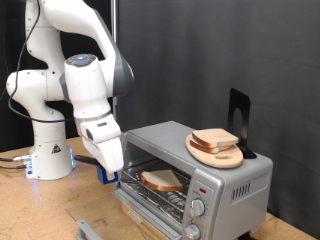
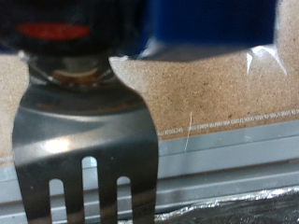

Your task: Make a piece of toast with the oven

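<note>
The silver oven (image 1: 215,180) stands at the exterior view's right with its glass door (image 1: 140,203) folded down open. One piece of toast (image 1: 161,181), pale with a brown crust, lies on the wire rack inside. My gripper (image 1: 104,174) hangs at the oven's left front corner, just above the open door. In the wrist view a metal slotted spatula (image 2: 86,154) fills the picture very close to the camera, blade towards a grey metal edge (image 2: 234,154). My fingers cannot be made out there.
A round wooden plate (image 1: 222,156) with two stacked bread slices (image 1: 214,139) sits on top of the oven, and a black stand (image 1: 238,118) rises behind it. A blurred blue object (image 2: 210,23) is close to the camera. The table (image 2: 215,93) is particleboard. Cables run near the robot base (image 1: 50,160).
</note>
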